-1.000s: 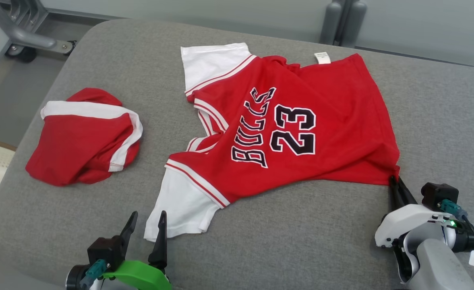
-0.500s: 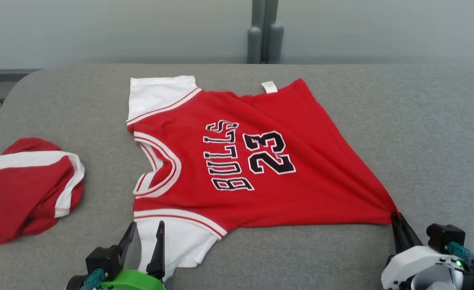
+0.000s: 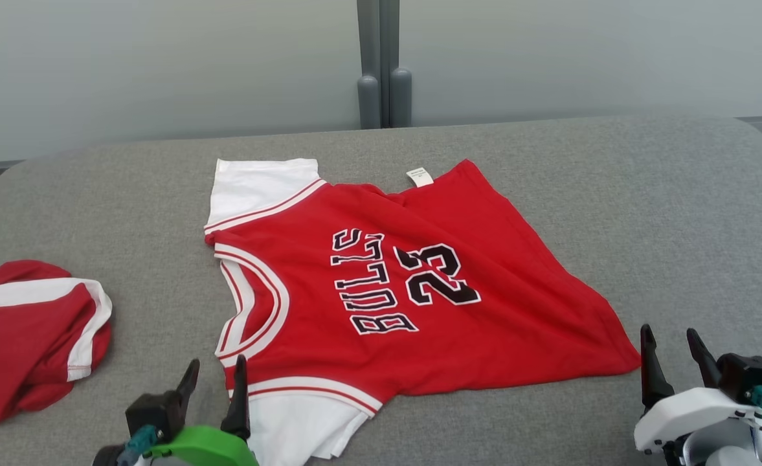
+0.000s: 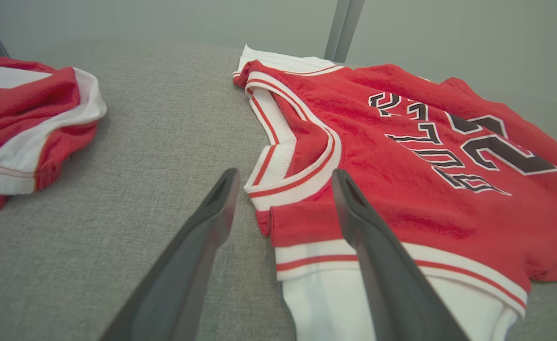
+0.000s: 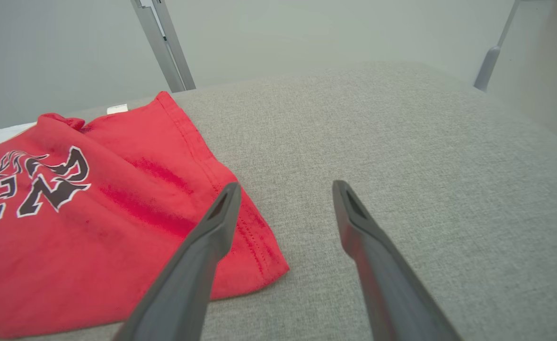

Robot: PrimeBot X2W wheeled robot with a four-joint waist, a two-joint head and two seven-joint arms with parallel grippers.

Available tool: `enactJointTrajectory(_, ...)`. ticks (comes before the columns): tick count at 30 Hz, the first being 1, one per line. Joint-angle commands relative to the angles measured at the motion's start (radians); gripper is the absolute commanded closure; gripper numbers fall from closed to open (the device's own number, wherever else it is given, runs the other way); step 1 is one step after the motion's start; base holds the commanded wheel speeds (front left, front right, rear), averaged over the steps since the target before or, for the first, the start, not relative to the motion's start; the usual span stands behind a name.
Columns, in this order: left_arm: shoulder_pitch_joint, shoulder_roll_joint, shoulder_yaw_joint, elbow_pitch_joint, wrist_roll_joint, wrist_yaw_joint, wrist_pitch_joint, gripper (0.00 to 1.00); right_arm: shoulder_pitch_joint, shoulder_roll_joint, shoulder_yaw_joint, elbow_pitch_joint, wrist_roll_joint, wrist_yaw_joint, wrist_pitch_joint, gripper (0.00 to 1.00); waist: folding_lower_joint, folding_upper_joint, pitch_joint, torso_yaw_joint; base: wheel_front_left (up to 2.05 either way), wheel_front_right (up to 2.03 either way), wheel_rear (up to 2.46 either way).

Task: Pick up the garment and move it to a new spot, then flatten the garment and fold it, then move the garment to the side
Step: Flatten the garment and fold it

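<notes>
The garment [image 3: 413, 285] is a red jersey with white sleeves and black "BULLS 23" lettering, lying spread on the grey cushion [image 3: 678, 213], collar toward the left. My right gripper [image 3: 669, 340] stands open just right of the jersey's near hem corner [image 5: 259, 265], nothing between its fingers. In the right wrist view the hem corner shows just past the left finger [image 5: 212, 232]. My left gripper [image 3: 215, 369] is open at the near left, by the collar and the near white sleeve [image 4: 354, 303]. In the left wrist view the collar edge [image 4: 283, 180] lies between the open fingers.
A second red and white garment [image 3: 24, 336] lies bunched at the cushion's left edge, also at the upper left of the left wrist view [image 4: 27, 123]. A grey post [image 3: 381, 71] rises behind the cushion. The cushion's far right part is bare fabric.
My right gripper has opened and let go of the jersey's hem corner, which now lies flat. The head camera has turned, shifting the whole picture; the left gripper stays open.
</notes>
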Motion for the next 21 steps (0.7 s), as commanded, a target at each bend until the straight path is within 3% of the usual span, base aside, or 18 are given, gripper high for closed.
enactJointTrajectory(1, -0.042, 0.003, 0.007, 0.008, 0.008, -0.005, 0.0, 0.0, -0.016, 0.001, 0.002, -0.009, -0.005, -0.001, 0.0, 0.0, 0.0, 0.0, 0.013, 0.011, 0.0, 0.0, 0.0)
enactJointTrajectory(12, -0.393, 0.05, 0.044, 0.204, 0.063, -0.026, 0.0, 0.0, -0.148, 0.013, 0.092, -0.063, -0.027, -0.001, 0.0, 0.0, 0.0, 0.0, 0.179, -0.021, 0.0, 0.0, 0.0)
enactJointTrajectory(21, -0.612, 0.07, 0.082, 0.404, 0.006, -0.036, 0.0, 0.0, -0.212, 0.015, 0.126, -0.086, -0.03, -0.001, 0.0, 0.0, 0.0, 0.0, 0.285, -0.07, 0.0, 0.0, 0.0)
